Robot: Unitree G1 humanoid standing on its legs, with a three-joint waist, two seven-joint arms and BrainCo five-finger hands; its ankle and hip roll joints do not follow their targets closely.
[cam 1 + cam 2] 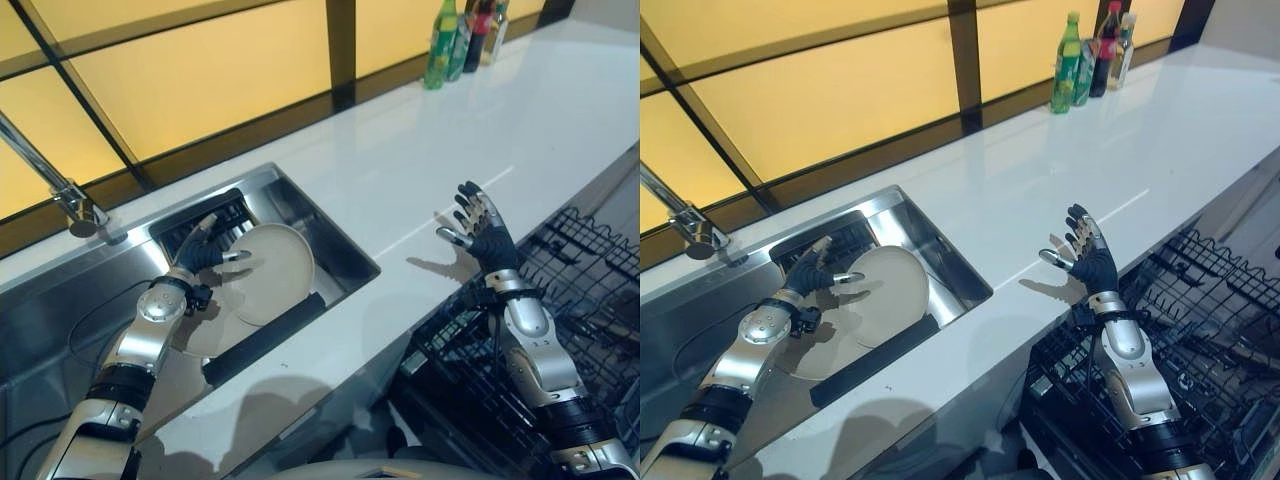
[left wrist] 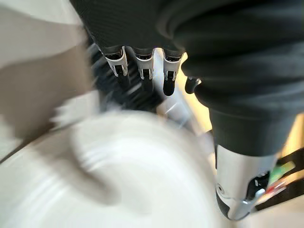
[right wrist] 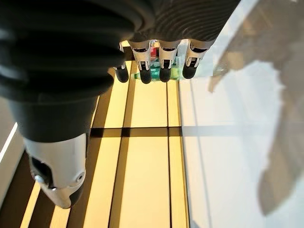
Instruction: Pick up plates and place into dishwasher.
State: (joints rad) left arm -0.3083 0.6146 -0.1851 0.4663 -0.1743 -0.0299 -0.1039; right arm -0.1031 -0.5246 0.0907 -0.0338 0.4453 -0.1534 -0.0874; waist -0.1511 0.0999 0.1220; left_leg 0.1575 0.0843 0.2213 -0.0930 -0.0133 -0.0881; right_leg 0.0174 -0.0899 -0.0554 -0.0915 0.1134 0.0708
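Note:
A cream plate (image 1: 272,268) stands tilted in the steel sink (image 1: 330,235), leaning over a second plate (image 1: 205,335) that lies lower. My left hand (image 1: 205,253) is over the tilted plate's upper left rim, fingers straight and spread, thumb out over the plate's face; the plate (image 2: 118,175) shows just past the fingers in the left wrist view. My right hand (image 1: 482,232) hovers open above the white counter, over the near edge, beside the dishwasher's black wire rack (image 1: 580,290). Nothing is in either hand.
A dark bar (image 1: 265,340) lies across the sink's near side, and a black rack (image 1: 215,220) sits behind the plates. The tap (image 1: 60,185) rises at the sink's left. Several bottles (image 1: 460,35) stand at the counter's far right. The white counter (image 1: 450,130) spreads between sink and bottles.

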